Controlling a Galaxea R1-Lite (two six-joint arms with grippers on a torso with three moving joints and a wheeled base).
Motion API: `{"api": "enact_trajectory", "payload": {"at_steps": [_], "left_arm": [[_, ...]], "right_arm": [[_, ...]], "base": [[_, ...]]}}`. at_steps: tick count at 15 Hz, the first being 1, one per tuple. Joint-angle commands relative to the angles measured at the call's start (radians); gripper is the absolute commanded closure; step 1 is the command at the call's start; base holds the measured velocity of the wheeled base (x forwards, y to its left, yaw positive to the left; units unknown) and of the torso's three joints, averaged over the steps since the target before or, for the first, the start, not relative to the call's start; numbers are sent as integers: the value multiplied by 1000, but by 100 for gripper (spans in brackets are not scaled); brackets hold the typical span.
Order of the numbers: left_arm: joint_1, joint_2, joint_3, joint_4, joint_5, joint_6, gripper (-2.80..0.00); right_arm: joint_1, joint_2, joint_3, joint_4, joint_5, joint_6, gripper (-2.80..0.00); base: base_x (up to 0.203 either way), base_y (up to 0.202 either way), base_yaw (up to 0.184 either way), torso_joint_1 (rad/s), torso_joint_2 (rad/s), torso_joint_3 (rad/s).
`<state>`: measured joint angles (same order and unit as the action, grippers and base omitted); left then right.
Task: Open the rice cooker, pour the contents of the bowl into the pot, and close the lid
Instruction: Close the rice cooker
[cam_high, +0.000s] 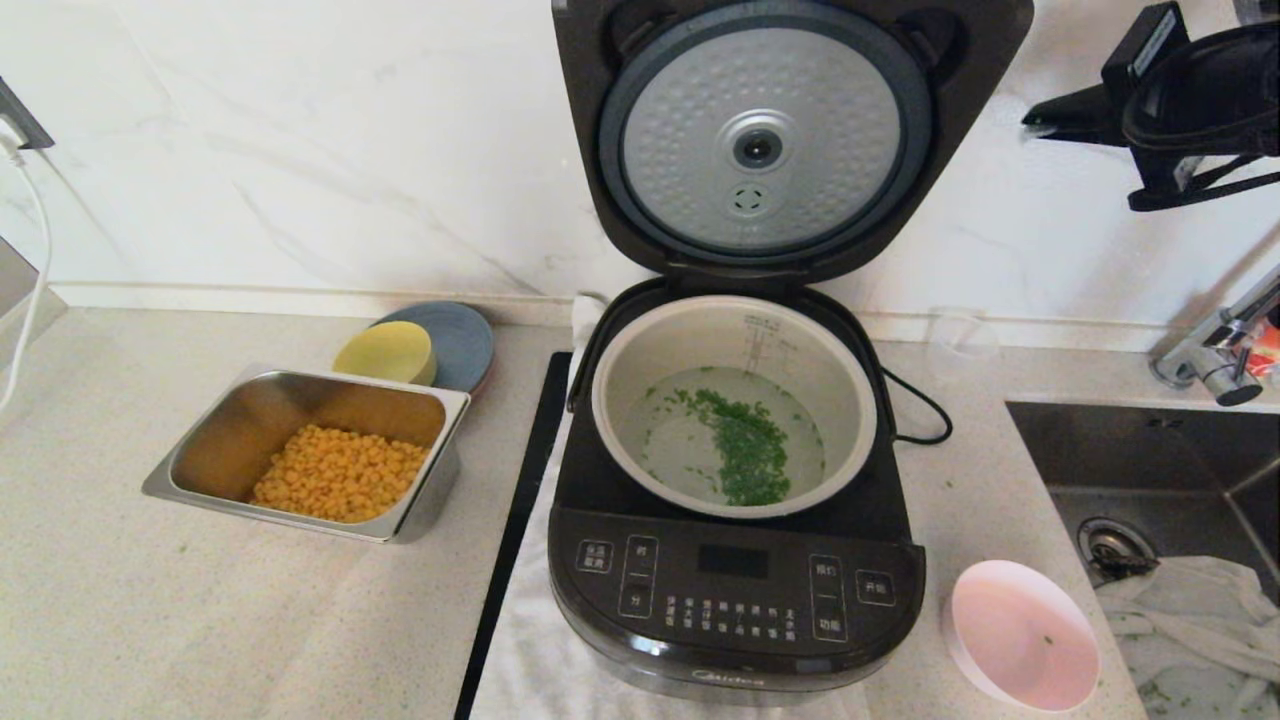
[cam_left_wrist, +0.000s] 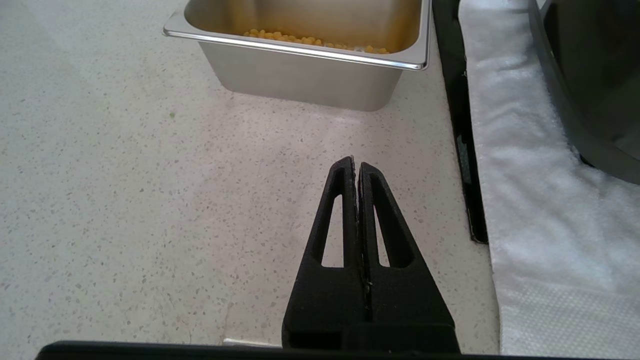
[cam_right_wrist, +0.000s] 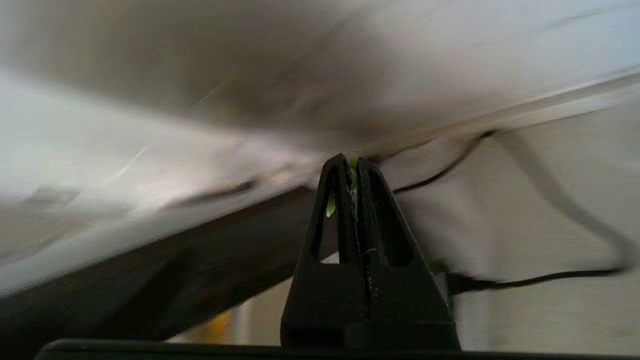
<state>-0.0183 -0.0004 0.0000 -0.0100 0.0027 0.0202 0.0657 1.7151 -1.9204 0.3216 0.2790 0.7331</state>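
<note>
The black rice cooker (cam_high: 735, 590) stands open at the counter's middle, its lid (cam_high: 770, 140) tipped up against the wall with the dimpled silver underside showing. Chopped green contents (cam_high: 750, 450) lie in shallow liquid in the light grey pot (cam_high: 640, 360). To the cooker's front right, the pink bowl (cam_high: 1020, 635) rests on the counter, holding only a few green specks. My right gripper (cam_high: 1035, 117) is raised to the right of the lid; its wrist view shows it (cam_right_wrist: 352, 160) shut, with green bits stuck to its fingers. My left gripper (cam_left_wrist: 355, 162) hovers shut over bare counter near the steel tray (cam_left_wrist: 300, 75).
The steel tray (cam_high: 300, 410) of corn (cam_high: 340, 475) sits left of the cooker, with a yellow bowl (cam_high: 385, 352) on a grey-blue plate (cam_high: 465, 340) behind it. A white towel (cam_high: 520, 640) lies under the cooker. A sink (cam_high: 1130, 450) and faucet (cam_high: 1215, 355) are at the right.
</note>
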Motion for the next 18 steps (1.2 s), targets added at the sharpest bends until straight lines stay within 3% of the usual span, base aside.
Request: {"api": "enact_trajectory", "payload": {"at_steps": [1,7,13,18], "left_arm": [[0,-1,8,-1,0,0,0],[0,-1,8,-1,0,0,0],[0,-1,8,-1,0,0,0],[0,-1,8,-1,0,0,0]], "right_arm": [[0,12,1,-6,68,9,0],[0,-7,8,-114,245,119,0],[17,12,8,-207,308,158,0],[79,15,9,-245,317,158,0]], "base": [[0,0,0,0,0,0],[0,0,0,0,0,0],[0,0,0,0,0,0],[0,0,0,0,0,0]]}}
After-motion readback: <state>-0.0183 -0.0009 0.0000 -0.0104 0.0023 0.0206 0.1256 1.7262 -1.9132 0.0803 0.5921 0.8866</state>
